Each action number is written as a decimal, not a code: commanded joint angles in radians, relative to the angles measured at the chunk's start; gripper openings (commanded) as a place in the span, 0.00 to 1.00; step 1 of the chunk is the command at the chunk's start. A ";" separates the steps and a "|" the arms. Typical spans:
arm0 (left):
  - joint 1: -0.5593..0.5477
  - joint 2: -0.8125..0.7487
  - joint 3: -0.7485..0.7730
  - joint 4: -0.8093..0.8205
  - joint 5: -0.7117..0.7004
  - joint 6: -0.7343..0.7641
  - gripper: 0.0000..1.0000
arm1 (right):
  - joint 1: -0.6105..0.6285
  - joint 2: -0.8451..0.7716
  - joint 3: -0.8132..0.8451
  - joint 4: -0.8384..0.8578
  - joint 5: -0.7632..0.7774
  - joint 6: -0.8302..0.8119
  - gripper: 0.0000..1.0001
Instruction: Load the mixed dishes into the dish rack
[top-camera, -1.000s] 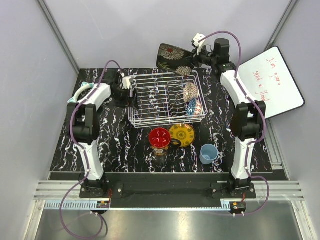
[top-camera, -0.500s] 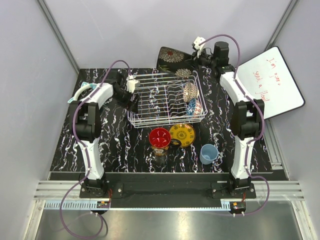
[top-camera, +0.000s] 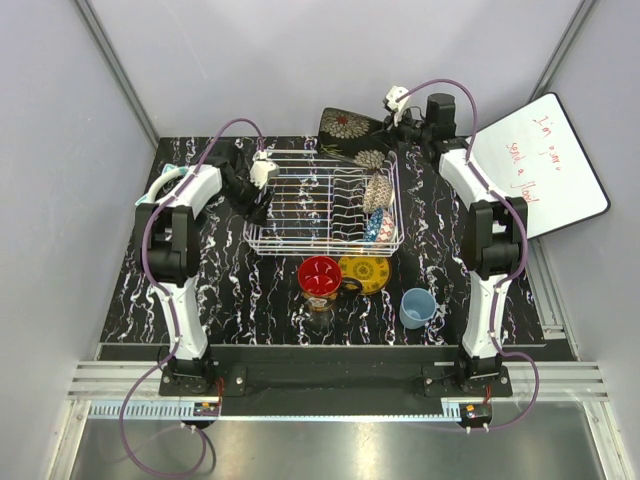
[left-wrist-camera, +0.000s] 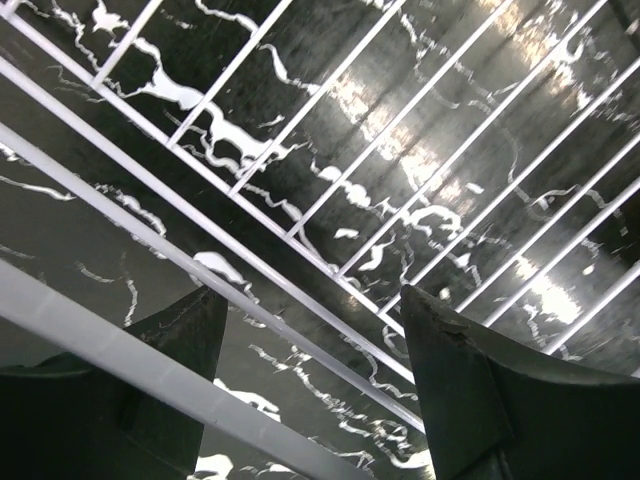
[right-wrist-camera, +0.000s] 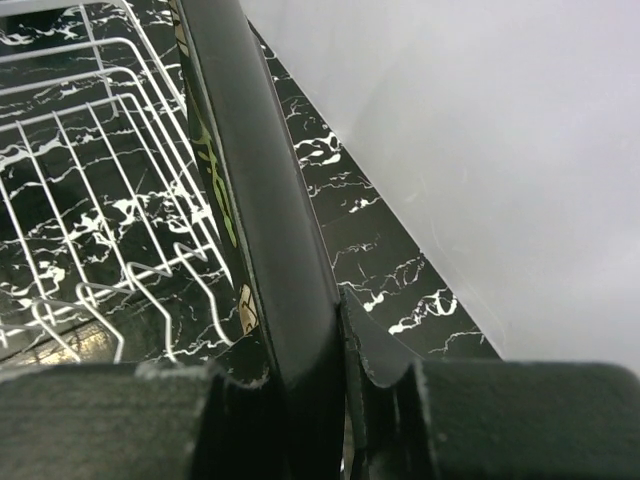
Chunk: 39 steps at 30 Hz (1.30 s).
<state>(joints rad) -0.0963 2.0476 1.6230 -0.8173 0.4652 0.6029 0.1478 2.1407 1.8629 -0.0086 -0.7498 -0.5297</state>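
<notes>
Two sets of jaws met the dish rack (top-camera: 320, 153). Your right jaws were clenched on the square dark floral plate (right-wrist-camera: 265, 230), which ran edge-on between them, tilted over the rack's far right corner. Your left jaws were spread at the rack's left rim, with wires crossing the gap. The red bowl (top-camera: 320, 275), yellow patterned plate (top-camera: 368, 268) and light-blue cup (top-camera: 417, 307) lay on the surface (top-camera: 220, 290) in front of the rack.

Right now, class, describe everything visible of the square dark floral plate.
The square dark floral plate is glossy black with pale blooms on its face. It is lifted, tilted on edge, over the back right corner of the dish rack. The right gripper has its jaws shut on the plate's rim. Whether it touches the wires is unclear.
</notes>
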 joint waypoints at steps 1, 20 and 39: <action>0.017 -0.009 -0.017 -0.042 -0.077 0.163 0.73 | -0.010 -0.091 0.030 0.136 -0.039 -0.030 0.00; 0.017 -0.004 0.012 -0.034 -0.028 0.106 0.73 | -0.008 -0.091 -0.065 -0.043 0.027 -0.329 0.00; 0.026 -0.006 0.023 -0.017 -0.020 0.075 0.79 | 0.036 -0.090 -0.255 -0.001 0.101 -0.343 0.14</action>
<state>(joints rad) -0.0868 2.0434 1.6264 -0.8364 0.4587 0.6506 0.1570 2.1090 1.6726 -0.0017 -0.7372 -0.8917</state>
